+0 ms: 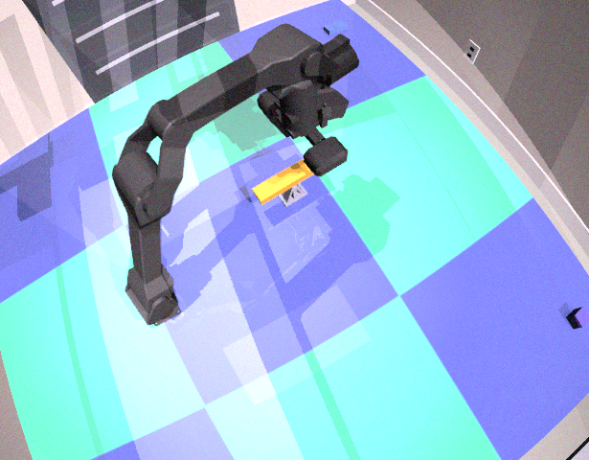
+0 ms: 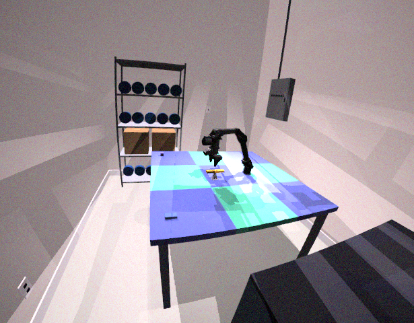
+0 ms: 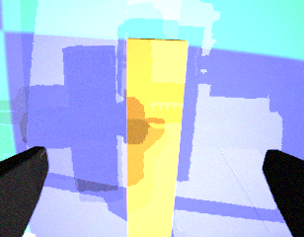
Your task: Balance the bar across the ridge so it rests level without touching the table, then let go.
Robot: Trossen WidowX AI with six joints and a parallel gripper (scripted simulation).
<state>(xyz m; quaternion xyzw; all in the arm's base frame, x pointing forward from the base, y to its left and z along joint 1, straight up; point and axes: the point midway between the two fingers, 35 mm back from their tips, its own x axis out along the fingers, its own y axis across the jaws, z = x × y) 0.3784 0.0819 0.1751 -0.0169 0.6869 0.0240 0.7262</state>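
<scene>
The yellow bar [image 1: 281,184] [image 2: 215,171] [image 3: 159,74] lies across the small grey-white ridge [image 1: 295,195] [image 2: 214,176]. It looks level in the exterior view, with both ends above the table [image 1: 383,421] [image 2: 186,201]. The ridge is under the bar, and the wrist view does not show it clearly. My gripper [image 1: 304,142] [image 2: 214,161] [image 3: 159,158] is wide open and empty, above the bar. In the wrist view its fingers stand well apart, one on each side of the bar, with wide gaps and no contact.
A small blue block [image 1: 335,27] [image 2: 170,216] lies near one table corner. A small dark purple cube [image 1: 579,317] [image 2: 161,154] stands near another table edge. A shelf rack and a dark cabinet stand off the table.
</scene>
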